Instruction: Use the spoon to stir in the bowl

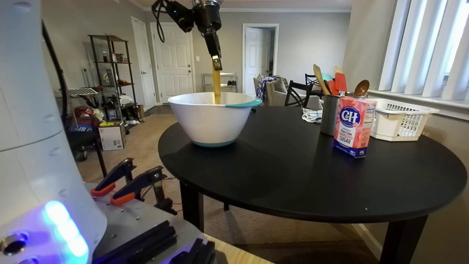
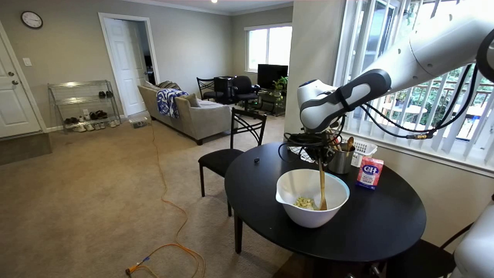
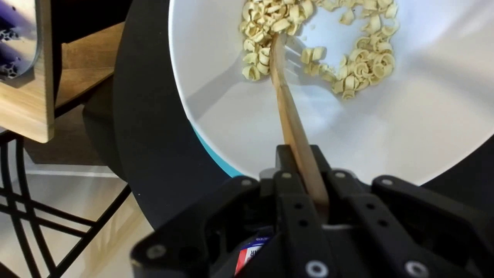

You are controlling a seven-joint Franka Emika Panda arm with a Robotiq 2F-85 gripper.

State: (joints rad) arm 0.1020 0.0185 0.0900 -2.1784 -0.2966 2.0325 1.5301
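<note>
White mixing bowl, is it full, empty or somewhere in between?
In between, much nearer empty: the wrist view shows pale curled pieces lying low in the bowl, with its white sides bare above them.

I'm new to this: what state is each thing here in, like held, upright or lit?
Fingers: closed on the wooden spoon
Wooden spoon: held, head down in the bowl
Bowl: upright, pale curled pieces inside
Pale curled pieces: loose, clumped
Sugar carton: upright
Metal holder: filled with utensils
Door near the sofa: partly open
Robot's light: lit blue

sugar carton (image 1: pixel 353 128) upright on black desk (image 1: pixel 278 176), near metal utensil holder (image 1: pixel 328 116) and white basket (image 1: pixel 386 126). black chair (image 2: pixel 220 159) beside desk; beige sofa (image 2: pixel 212 120) beyond.
</note>
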